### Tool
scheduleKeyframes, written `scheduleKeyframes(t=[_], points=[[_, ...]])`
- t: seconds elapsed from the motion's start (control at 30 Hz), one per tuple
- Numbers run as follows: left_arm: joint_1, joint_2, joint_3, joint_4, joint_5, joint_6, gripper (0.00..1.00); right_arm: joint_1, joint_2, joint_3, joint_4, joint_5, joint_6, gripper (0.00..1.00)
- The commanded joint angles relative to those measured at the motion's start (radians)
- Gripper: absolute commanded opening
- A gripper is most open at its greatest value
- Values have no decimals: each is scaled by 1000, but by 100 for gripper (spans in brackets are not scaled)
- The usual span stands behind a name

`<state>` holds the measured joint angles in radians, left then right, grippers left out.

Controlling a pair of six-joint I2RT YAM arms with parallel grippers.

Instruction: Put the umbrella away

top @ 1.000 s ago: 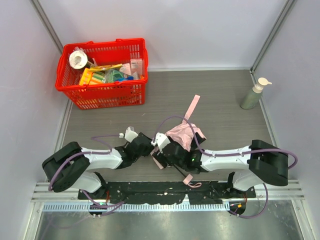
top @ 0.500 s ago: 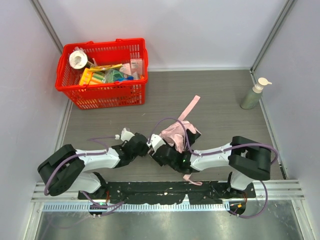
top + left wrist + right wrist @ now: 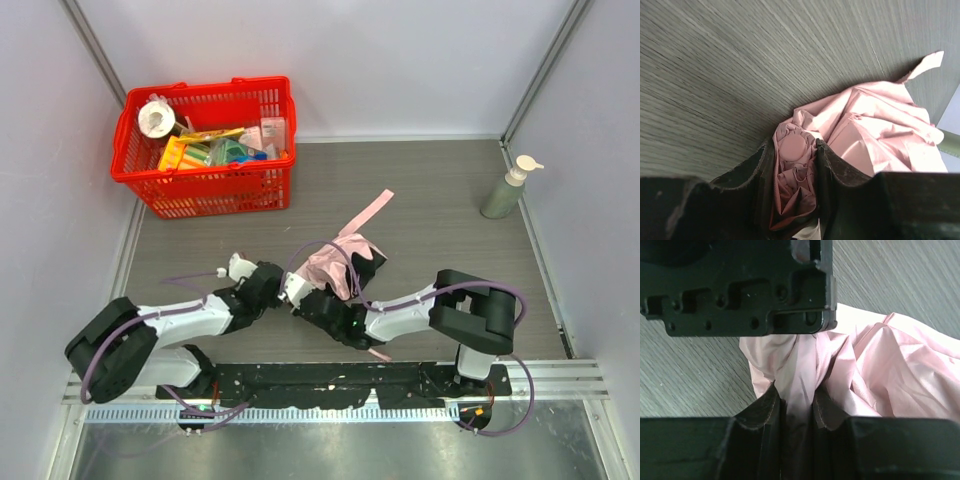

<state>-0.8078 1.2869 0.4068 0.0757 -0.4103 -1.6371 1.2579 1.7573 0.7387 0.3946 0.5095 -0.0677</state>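
Note:
The umbrella [image 3: 338, 262] lies crumpled on the table between the two arms, pale pink fabric with its strap [image 3: 367, 211] trailing toward the back. In the left wrist view my left gripper [image 3: 794, 156] is shut on the umbrella's [image 3: 875, 120] round pink end cap and the folds bunched behind it. The right wrist view shows my right gripper [image 3: 796, 399] shut on a pinch of the fabric [image 3: 890, 365], directly facing the left gripper's black body [image 3: 740, 285]. From above, the left gripper [image 3: 276, 288] and right gripper [image 3: 300, 296] meet at the umbrella's left end. A pink bit [image 3: 379, 353] shows under the right arm.
A red plastic basket [image 3: 205, 190] full of small items stands at the back left. A green pump bottle [image 3: 505, 190] stands at the back right by the wall. Grey walls enclose the table, and a metal rail [image 3: 330, 400] runs along the near edge.
The right gripper's jaws have closed onto the umbrella fabric. Both grippers and the umbrella have shifted to the left, and the strap has swung with them.

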Motion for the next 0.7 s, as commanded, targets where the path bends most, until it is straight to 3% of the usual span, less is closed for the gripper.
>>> scheduleKeyframes(t=[0.0, 0.1, 0.33, 0.5, 0.67], points=[[-10, -144, 27, -73, -51, 149, 5, -60, -7, -27, -82, -46, -90, 1], [12, -262, 27, -137, -100, 219, 46, -100, -99, -42, -82, -83, -116, 1], [117, -595, 36, -269, -113, 408, 96, -270, -258, -10, -174, -79, -173, 1], [134, -820, 84, -358, -140, 562, 97, -438, -326, 69, -145, 43, -266, 1], [134, -960, 107, -427, -134, 622, 96, -459, -219, 154, 8, 343, -565, 1]])
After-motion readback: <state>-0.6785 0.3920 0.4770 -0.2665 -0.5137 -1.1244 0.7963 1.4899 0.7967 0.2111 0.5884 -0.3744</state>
